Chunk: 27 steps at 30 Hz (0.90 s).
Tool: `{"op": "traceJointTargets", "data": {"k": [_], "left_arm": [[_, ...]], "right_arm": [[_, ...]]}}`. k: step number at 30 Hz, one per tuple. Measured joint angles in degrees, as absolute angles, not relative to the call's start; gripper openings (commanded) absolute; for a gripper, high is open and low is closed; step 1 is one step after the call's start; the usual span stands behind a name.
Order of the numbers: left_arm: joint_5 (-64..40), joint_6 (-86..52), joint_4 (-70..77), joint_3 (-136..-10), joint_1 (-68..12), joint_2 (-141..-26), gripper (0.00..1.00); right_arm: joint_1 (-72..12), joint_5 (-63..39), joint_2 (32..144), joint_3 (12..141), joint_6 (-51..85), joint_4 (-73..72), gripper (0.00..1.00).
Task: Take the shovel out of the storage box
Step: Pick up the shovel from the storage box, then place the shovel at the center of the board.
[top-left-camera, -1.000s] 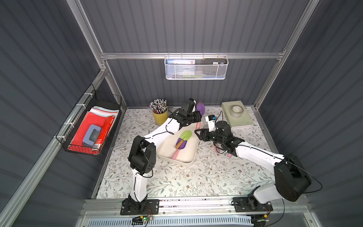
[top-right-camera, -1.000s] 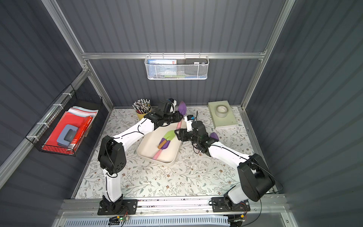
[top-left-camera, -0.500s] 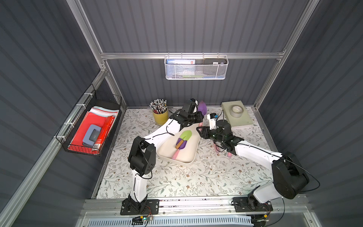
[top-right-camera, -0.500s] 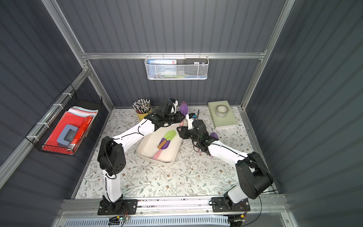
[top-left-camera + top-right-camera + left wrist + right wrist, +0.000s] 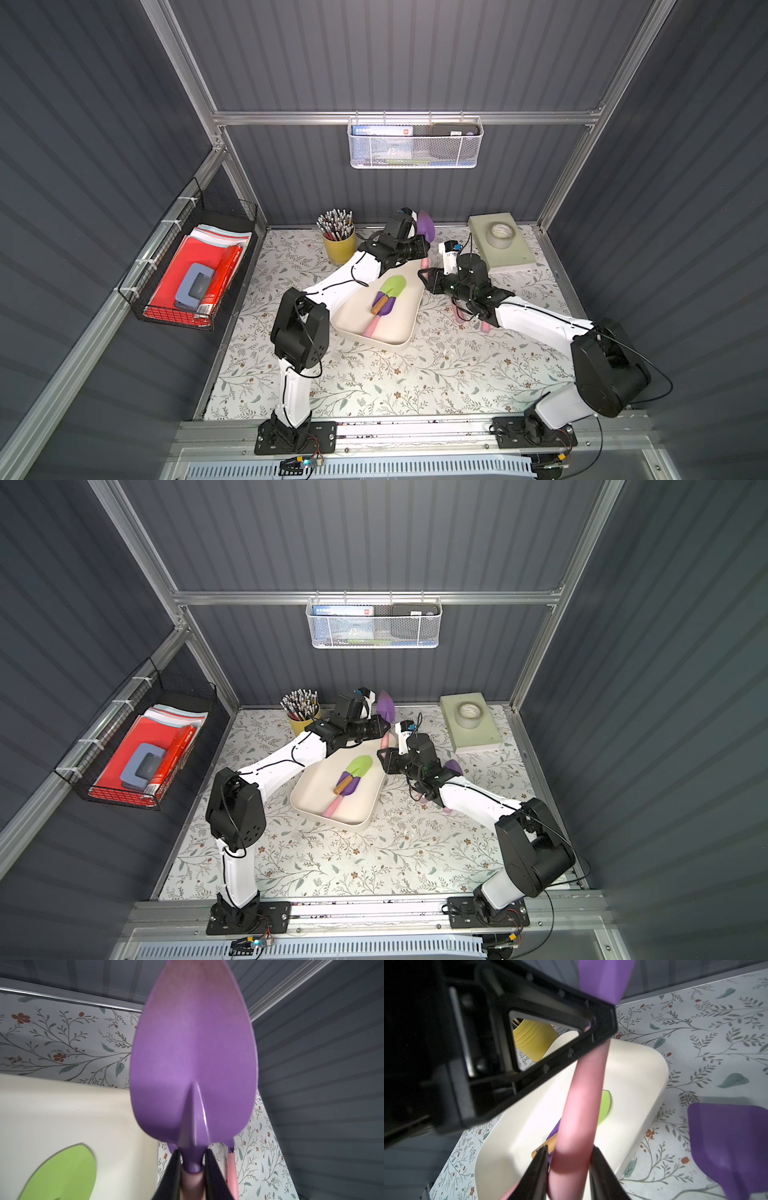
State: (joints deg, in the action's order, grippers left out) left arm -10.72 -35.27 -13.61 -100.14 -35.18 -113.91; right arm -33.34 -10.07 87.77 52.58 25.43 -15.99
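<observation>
**A:** The right arm has shifted only slightly since a second ago, and the right fingers [image 5: 538, 1169] have closed onto the pink handle of the purple shovel [image 5: 193, 1053]. The left fingers [image 5: 172, 1169] are clamped on its neck.

**B:** So it's up over the back end of the storage box [image 5: 401, 316], blade near the worktop [image 5: 374, 386] back edge?

**A:** Yep. There's open room toward the front edge. The left arm hides the box's back end in both top views, and the handle's end runs out of frame in the right wrist view.
</observation>
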Motion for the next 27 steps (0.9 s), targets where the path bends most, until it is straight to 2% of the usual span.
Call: {"op": "traceJointTargets", "data": {"k": [3, 7, 9, 11, 17, 21, 27], "left_arm": [[-10.7, -35.3, -13.4, -100.2, -35.2, -113.9, 0.19], [-10.7, -34.7, -13.9, -100.2, -35.2, -113.7, 0.79], [-9.9, -34.7, -14.4, -100.2, -35.2, -113.6, 0.91], [-8.1, -34.5, -15.8, -100.8, -35.2, -113.5, 0.96], [-1.8, -33.9, -18.9, -103.4, -34.9, -111.6, 0.97], [-0.6, -33.6, -19.5, -104.4, -34.3, -110.0, 0.97], [0.2, -33.4, -20.1, -104.5, -33.3, -109.8, 0.98]], "right_arm": [[-33.3, -9.3, 87.1, 52.6, 25.5, -14.9, 0.24], [-32.6, -8.3, 85.3, 52.5, 25.8, -12.5, 0.22], [-31.6, -7.6, 83.7, 52.3, 26.0, -11.6, 0.22], [-30.1, -7.0, 81.7, 51.7, 26.5, -10.5, 0.21], [-23.2, -4.3, 72.9, 46.4, 27.1, -5.9, 0.19], [-21.8, -1.0, 65.8, 44.2, 27.0, -0.1, 0.19], [-19.3, 4.7, 53.6, 41.4, 28.8, 9.0, 0.24]]}}
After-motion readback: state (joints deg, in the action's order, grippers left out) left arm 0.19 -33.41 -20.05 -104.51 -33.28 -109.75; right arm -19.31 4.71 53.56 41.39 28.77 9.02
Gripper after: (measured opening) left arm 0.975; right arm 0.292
